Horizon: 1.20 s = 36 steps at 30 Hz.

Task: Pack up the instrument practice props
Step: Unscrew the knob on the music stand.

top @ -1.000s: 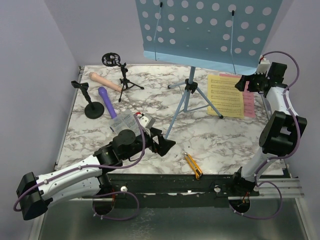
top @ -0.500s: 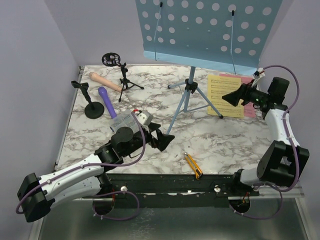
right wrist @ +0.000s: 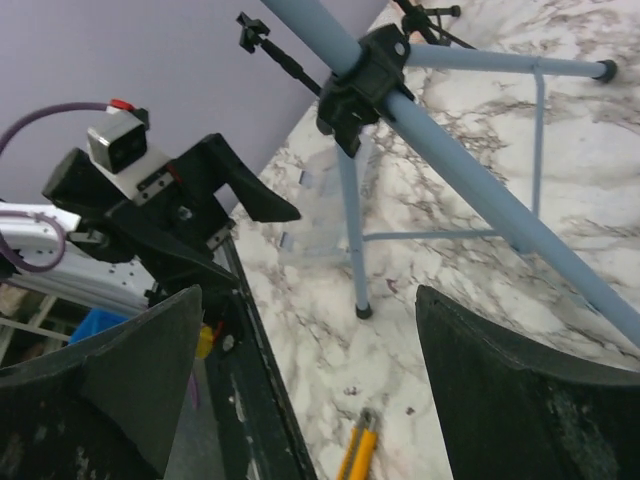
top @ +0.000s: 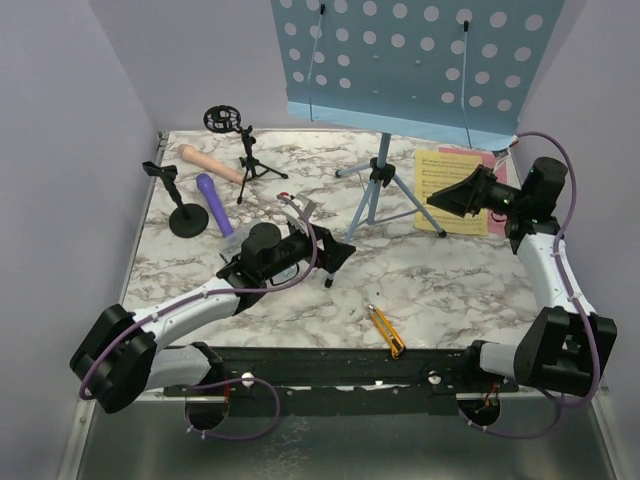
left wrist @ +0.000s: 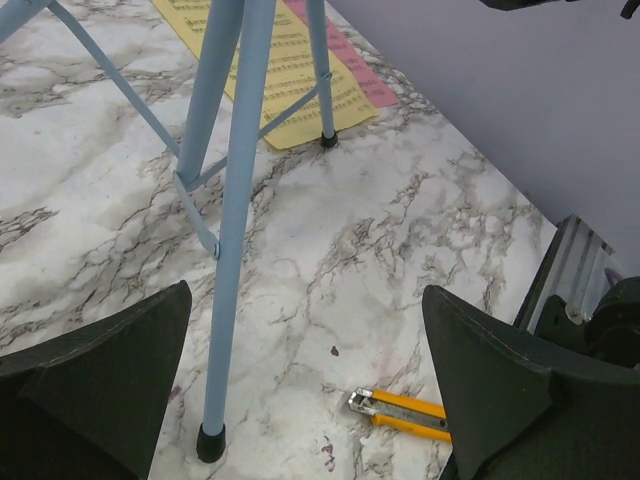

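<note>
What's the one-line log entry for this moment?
left gripper: open, empty | right gripper: open, empty | music rack: upright, ungripped | sheet-music pages: lying flat

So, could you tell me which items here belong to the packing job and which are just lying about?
Job: beige microphone, purple microphone, round-base mic mount, tripod mic mount, blue music rack, yellow page, pink page.
Lying about: utility knife, clear plastic box.

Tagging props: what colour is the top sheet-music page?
Yellow. The sheet-music page shows best in the top external view.

The music rack is cut off by the overhead view's top edge; the pink page is mostly covered by the yellow page.
</note>
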Each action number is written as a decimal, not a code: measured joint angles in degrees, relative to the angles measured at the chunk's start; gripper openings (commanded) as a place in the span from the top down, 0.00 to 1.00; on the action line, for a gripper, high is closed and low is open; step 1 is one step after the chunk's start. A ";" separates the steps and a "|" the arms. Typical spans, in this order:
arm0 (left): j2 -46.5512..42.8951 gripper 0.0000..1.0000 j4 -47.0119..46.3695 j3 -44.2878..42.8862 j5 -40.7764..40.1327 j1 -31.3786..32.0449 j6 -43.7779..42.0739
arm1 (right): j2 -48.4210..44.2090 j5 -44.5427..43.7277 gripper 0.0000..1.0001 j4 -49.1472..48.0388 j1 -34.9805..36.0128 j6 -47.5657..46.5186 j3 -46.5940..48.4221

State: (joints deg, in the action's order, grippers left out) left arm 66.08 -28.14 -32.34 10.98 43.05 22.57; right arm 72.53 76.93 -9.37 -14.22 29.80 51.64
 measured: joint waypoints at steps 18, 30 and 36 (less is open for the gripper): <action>16.37 0.02 -10.16 -7.39 8.15 -7.17 7.63 | 6.19 -24.83 0.24 4.31 18.60 9.75 5.97; 19.39 0.05 -12.09 -8.76 9.42 -7.58 11.98 | 4.70 -32.70 0.45 -12.35 23.37 7.37 -2.95; 19.93 0.15 -12.55 -9.29 9.62 -7.85 13.55 | 5.60 -34.93 0.55 -13.18 24.55 4.96 -0.50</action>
State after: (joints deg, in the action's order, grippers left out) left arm 86.02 -40.69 -41.63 20.60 35.20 36.12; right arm 78.13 42.00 -22.55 10.33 34.76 51.13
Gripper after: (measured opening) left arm 0.921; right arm 0.508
